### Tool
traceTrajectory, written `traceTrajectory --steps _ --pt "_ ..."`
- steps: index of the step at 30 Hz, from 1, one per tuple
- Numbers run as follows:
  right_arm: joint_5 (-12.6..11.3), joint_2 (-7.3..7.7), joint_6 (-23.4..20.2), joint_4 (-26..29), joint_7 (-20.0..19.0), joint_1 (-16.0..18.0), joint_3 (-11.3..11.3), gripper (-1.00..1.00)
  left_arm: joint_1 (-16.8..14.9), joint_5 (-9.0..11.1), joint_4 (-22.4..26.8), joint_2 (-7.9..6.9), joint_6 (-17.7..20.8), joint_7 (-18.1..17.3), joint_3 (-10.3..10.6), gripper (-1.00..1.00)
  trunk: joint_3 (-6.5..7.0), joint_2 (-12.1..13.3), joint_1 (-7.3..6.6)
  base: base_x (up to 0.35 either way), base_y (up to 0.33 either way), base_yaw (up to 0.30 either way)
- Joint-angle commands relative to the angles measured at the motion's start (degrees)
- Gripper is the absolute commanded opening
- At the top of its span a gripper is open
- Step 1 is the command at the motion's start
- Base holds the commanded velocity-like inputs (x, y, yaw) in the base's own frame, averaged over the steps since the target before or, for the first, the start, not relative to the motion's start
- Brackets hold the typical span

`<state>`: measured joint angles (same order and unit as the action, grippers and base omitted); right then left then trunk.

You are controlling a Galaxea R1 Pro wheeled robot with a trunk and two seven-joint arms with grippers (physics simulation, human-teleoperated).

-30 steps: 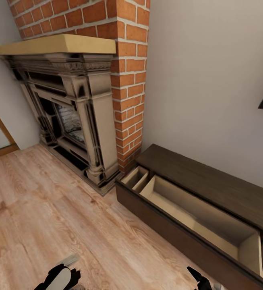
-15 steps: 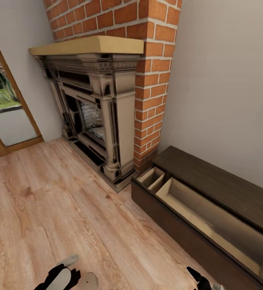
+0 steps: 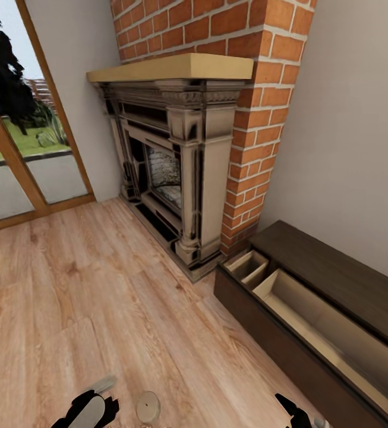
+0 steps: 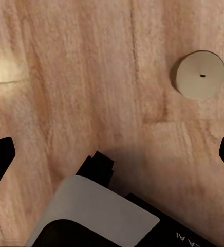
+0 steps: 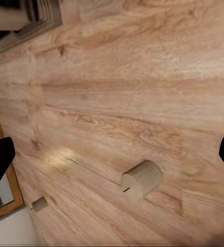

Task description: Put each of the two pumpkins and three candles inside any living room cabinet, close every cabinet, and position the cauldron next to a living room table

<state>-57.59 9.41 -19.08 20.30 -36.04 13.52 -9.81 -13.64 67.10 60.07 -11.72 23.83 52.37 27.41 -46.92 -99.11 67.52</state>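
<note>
A stubby beige candle [image 3: 148, 407] stands on the plank floor at the bottom edge of the head view, between my two arms. The left wrist view sees its top and wick [image 4: 199, 74], off to one side of my open left gripper [image 4: 112, 154]. In the right wrist view the same candle [image 5: 142, 179] stands ahead of my open right gripper [image 5: 112, 157], and a second candle [image 5: 39, 204] shows farther off near a door frame. Nothing is between either gripper's fingers. The dark-brown cabinet [image 3: 330, 270] is at the right with its drawers [image 3: 312, 321] pulled open, pale insides showing.
A red-brick fireplace [image 3: 182, 172] with a beige mantel stands ahead, against the wall. Wood-framed glass doors [image 3: 21, 148] fill the left. Bare plank floor [image 3: 98, 297] stretches between me and the fireplace.
The head camera has swung left, so fireplace and cabinet shifted right in the picture and the glass doors came in. The candle has come into sight at the bottom edge.
</note>
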Motion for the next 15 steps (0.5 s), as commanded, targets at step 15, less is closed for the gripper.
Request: traceTrajectory --steps 15 --pt "-0.4 -0.01 -0.5 0.0 -0.1 0.0 -0.2 1.0 -0.1 0.2 0.0 -0.06 0.1 0.3 0.3 1.0 -0.05 0.0 -0.01 0.0 0.0 0.281"
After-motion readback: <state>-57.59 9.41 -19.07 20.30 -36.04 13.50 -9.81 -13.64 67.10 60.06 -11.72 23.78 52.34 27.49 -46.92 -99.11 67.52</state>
